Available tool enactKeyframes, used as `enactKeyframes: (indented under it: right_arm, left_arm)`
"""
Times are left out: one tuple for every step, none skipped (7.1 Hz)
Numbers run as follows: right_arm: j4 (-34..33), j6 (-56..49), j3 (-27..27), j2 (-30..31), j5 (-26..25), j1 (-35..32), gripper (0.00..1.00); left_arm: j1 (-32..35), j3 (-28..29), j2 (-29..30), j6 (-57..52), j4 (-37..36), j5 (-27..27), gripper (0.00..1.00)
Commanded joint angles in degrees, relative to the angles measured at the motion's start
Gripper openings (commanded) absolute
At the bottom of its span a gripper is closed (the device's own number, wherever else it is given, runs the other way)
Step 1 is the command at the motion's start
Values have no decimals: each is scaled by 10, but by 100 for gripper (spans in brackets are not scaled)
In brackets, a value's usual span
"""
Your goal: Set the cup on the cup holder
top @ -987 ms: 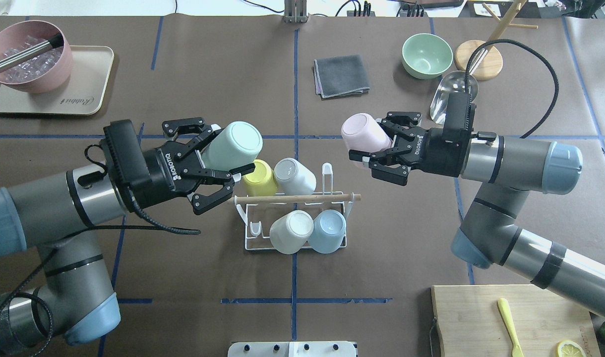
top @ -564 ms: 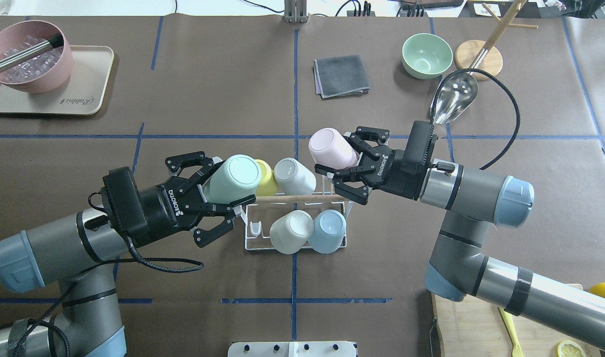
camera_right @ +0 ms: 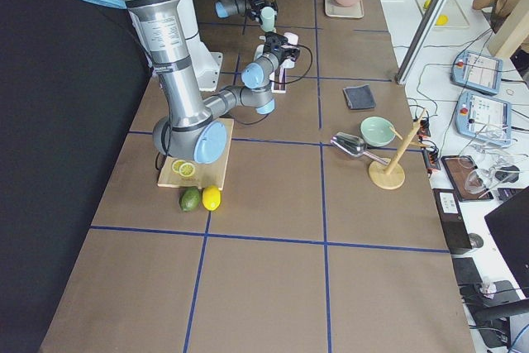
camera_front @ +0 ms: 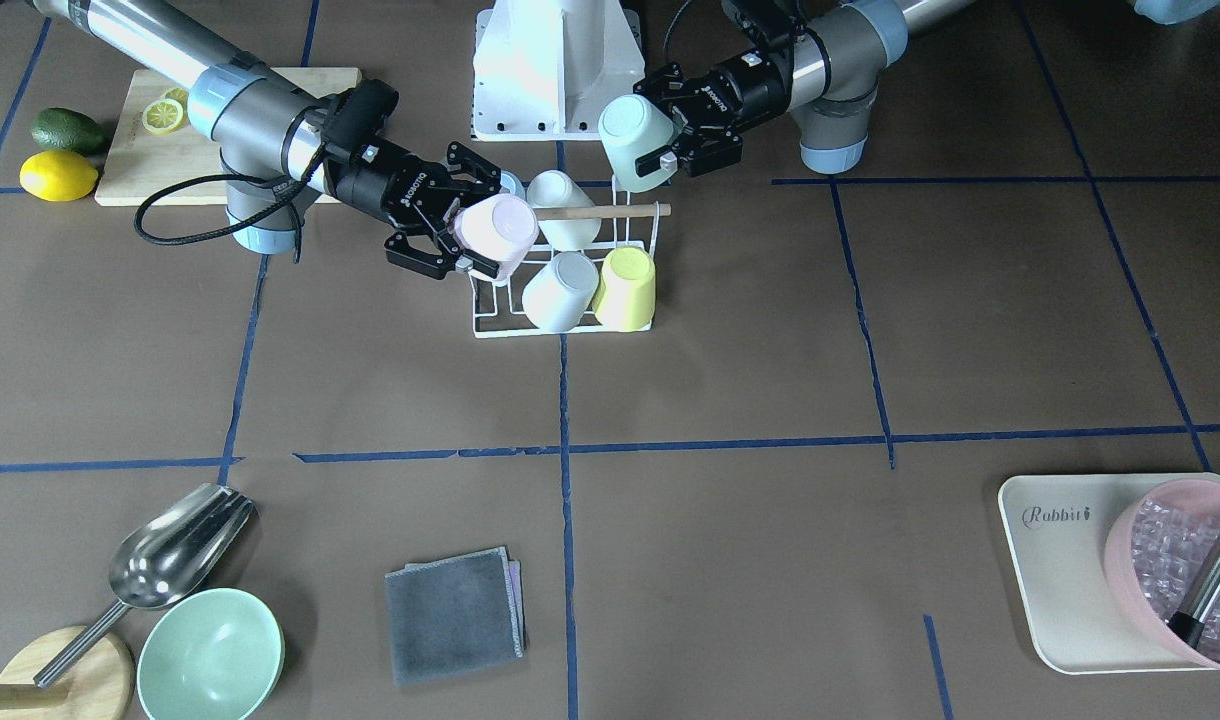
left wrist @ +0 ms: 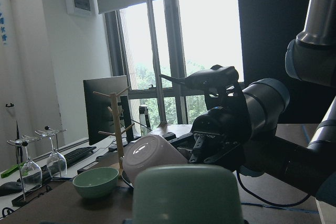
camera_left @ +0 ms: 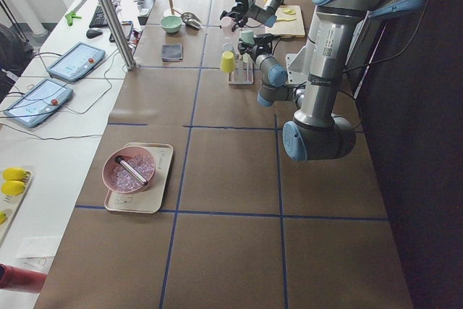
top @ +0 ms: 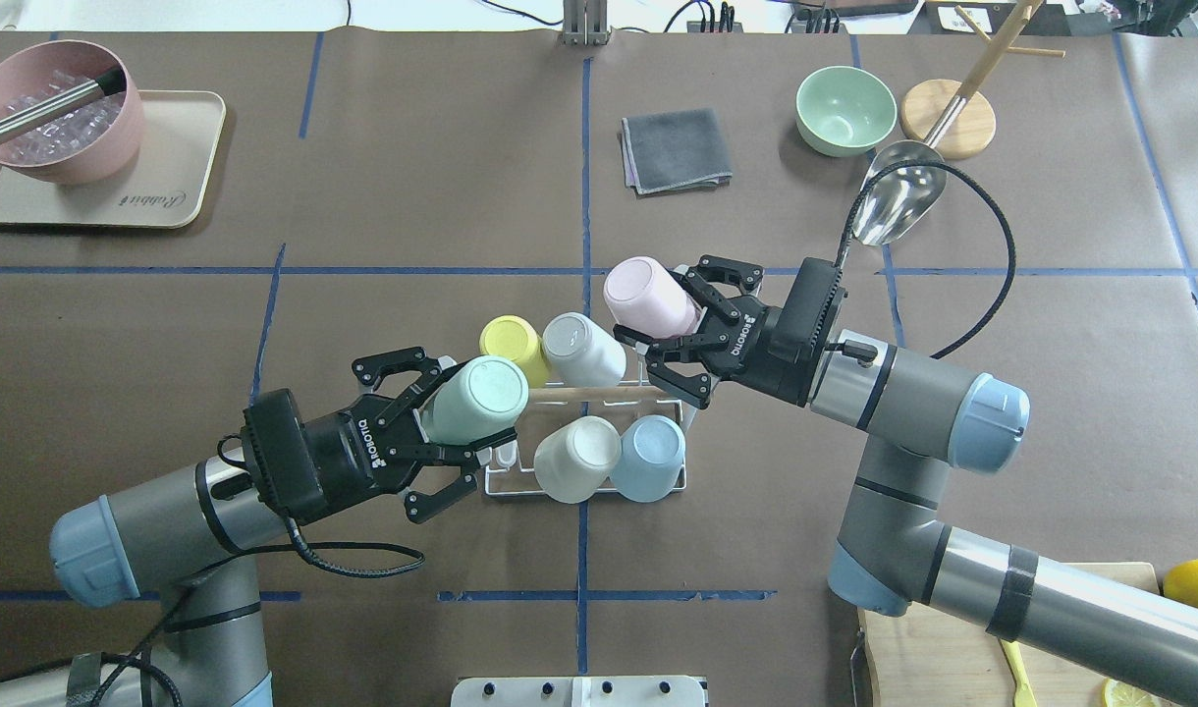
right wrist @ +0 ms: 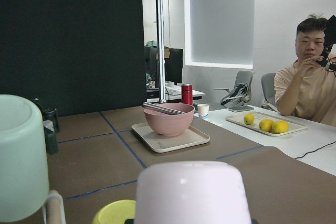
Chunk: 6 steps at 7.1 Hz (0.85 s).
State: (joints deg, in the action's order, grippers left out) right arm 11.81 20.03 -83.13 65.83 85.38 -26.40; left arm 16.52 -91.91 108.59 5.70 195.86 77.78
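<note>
My left tool (top: 459, 424) is clamped on the mint cup (top: 476, 393), bottom up and tilted, at the lower-left corner of the cup holder (top: 599, 393) in the overhead view. The bare prong (top: 506, 452) sits just below and right of it. The right tool (top: 663, 314) grips the pink cup (top: 643, 295) over the holder's upper-right corner. Both seem equally near, and I judge each cup goes down along its own tilt.
</note>
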Motion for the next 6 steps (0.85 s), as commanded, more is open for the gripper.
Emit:
enactKeyframes:
  right_arm:
    - [-1,0,14,-17,-10,0,20]
    - [0,0,19,-18,-10,0,20]
    - [2,1,33,-18,-9,1,22]
    - [2,1,38,-19,-10,3,23]
    - [2,2,38,-24,-10,2,23]
    - [2,3,39,-24,-10,8,24]
  left_arm:
    - [-1,43,22,0,14,-3,10]
    - [-3,44,22,0,14,-3,10]
    - [-13,44,22,0,14,-4,10]
    - [-14,44,22,0,14,-4,10]
    - [-16,44,22,0,15,-4,10]
    - [-18,45,20,0,15,-4,11]
